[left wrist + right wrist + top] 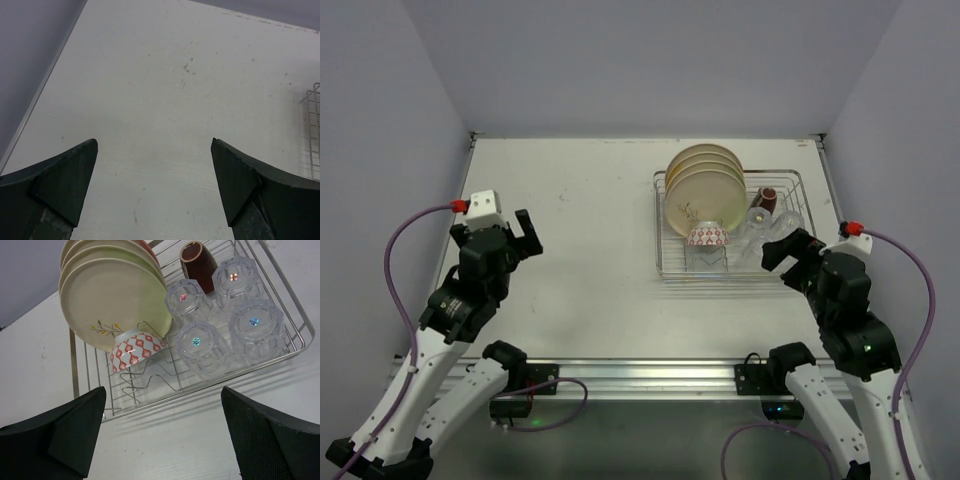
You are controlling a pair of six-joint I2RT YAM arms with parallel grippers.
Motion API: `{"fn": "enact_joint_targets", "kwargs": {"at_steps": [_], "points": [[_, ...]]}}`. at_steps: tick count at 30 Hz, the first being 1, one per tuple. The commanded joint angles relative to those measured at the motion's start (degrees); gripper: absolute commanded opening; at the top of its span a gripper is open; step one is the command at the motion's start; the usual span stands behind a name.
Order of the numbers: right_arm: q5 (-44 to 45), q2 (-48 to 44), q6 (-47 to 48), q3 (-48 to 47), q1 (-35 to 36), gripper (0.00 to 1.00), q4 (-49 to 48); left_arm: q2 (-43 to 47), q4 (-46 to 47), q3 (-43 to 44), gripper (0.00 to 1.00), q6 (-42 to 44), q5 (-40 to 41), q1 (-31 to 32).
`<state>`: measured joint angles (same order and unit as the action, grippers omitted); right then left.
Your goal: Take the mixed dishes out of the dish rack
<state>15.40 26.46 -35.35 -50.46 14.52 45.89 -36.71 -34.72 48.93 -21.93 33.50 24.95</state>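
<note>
White table (580,220) carries the rack (663,262) at its far right, holding upright plates (705,190), a bowl (707,236), a mug (196,257) and tumblers (200,342). Both grippers gape wide and empty: right gripper (788,248) beside the rack, left gripper (155,145) well apart. The tumblers sit packed together, so fingers reaching for one could knock its neighbour, and smooth glass may slip

- The table (580,230) left of the dish rack (658,235) gives open passage.
- Inside the rack, upright plates (112,300), the bowl (136,351) and four close-packed tumblers (202,347) leave only narrow gaps.
</note>
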Motion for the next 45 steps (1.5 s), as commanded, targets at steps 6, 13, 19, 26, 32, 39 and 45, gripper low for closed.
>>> {"fn": "enact_joint_targets", "kwargs": {"at_steps": [6,13,19,26,32,39,45], "points": [[-4.83,0.7,-14.99,3.68,0.07,0.99,-8.61,0.06,3.52,-0.85,1.0,-0.74,-0.98,0.36],[-13.11,2.18,-37.81,14.85,0.15,0.99,-23.64,-0.73,4.75,-2.08,1.0,-0.48,-4.48,0.19],[-7.41,8.6,-46.72,17.68,4.45,0.99,-31.56,-1.61,5.01,-2.61,1.0,-0.39,-6.25,0.27],[2.52,22.75,-55.87,12.05,13.59,0.99,-29.72,-1.96,5.54,-2.96,1.0,-0.21,-7.3,0.19],[8.94,32.42,-65.79,6.08,17.55,0.99,-22.87,-1.88,5.8,-3.14,1.0,-0.13,-8.18,0.27],[12.2,39.81,-73.01,3.87,19.23,0.99,-21.1,-1.96,6.15,-3.4,1.0,0.14,-9.15,0.27],[15.45,41.83,-72.84,4.14,19.31,0.98,-23.21,-1.7,6.33,-3.57,1.0,0.31,-9.59,0.27]]}}
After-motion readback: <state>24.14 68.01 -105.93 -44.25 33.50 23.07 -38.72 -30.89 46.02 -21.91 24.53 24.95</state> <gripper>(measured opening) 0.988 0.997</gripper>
